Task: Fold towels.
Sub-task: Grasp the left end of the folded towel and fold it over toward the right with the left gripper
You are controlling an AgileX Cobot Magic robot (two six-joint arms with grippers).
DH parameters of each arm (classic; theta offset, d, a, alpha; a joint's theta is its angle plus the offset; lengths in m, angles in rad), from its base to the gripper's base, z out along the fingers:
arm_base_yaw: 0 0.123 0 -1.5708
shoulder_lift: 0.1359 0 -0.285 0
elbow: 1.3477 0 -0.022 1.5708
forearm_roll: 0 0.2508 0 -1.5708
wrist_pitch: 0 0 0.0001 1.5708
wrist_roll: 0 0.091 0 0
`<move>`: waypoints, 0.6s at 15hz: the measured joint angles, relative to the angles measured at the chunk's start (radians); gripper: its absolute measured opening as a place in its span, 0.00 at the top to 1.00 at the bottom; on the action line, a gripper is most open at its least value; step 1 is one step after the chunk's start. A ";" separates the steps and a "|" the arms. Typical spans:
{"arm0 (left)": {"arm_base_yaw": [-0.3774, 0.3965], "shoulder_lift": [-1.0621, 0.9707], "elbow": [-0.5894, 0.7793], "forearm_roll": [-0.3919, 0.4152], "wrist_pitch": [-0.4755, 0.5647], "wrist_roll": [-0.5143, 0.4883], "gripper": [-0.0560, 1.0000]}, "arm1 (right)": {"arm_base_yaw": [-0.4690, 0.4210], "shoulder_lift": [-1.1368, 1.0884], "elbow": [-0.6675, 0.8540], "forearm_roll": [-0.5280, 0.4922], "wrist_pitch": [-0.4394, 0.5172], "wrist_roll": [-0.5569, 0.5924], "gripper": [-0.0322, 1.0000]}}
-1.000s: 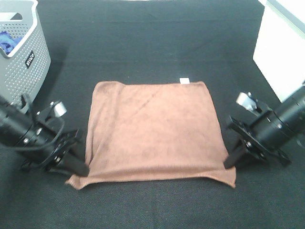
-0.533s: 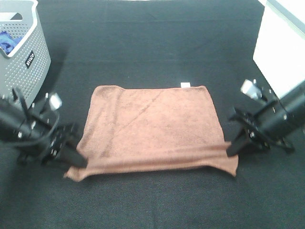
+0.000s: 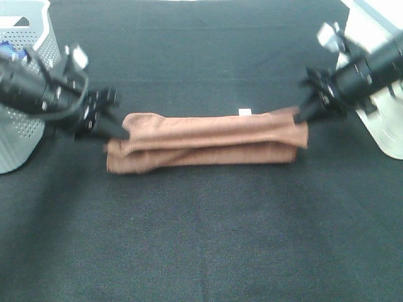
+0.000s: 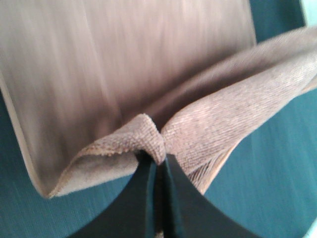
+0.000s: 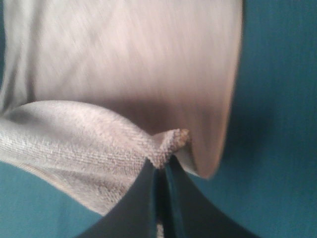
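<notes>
The reddish-brown towel (image 3: pixel 208 141) lies on the black table, doubled over into a long band with its small white tag (image 3: pixel 244 112) at the far edge. My left gripper (image 3: pixel 121 134) is shut on the towel's left corner and holds it over the far side. My right gripper (image 3: pixel 300 116) is shut on the right corner in the same way. The left wrist view shows the black fingers (image 4: pixel 143 198) pinching a bunched corner of towel (image 4: pixel 148 136). The right wrist view shows the fingers (image 5: pixel 143 198) pinching a corner of towel (image 5: pixel 166 144) too.
A grey perforated basket (image 3: pixel 25 94) stands at the far left with a blue cloth (image 3: pixel 5 49) inside. A white box (image 3: pixel 378 94) stands at the far right, close behind my right arm. The black table (image 3: pixel 208 239) stretches toward the near edge.
Both grippers have carried the towel's near edge up and away toward the far edge. The flat square has become a folded band.
</notes>
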 joint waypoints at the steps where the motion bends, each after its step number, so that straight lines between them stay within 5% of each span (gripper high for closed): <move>1: 0.000 0.001 -0.030 0.001 -0.030 0.000 0.93 | 0.023 0.021 -0.048 -0.037 -0.018 0.015 0.97; 3: 0.000 0.028 -0.101 0.001 -0.073 0.000 0.93 | 0.036 0.095 -0.160 -0.104 -0.058 0.106 0.97; 9: 0.000 0.247 -0.291 0.002 -0.136 0.000 0.93 | 0.036 0.300 -0.331 -0.147 -0.136 0.134 0.97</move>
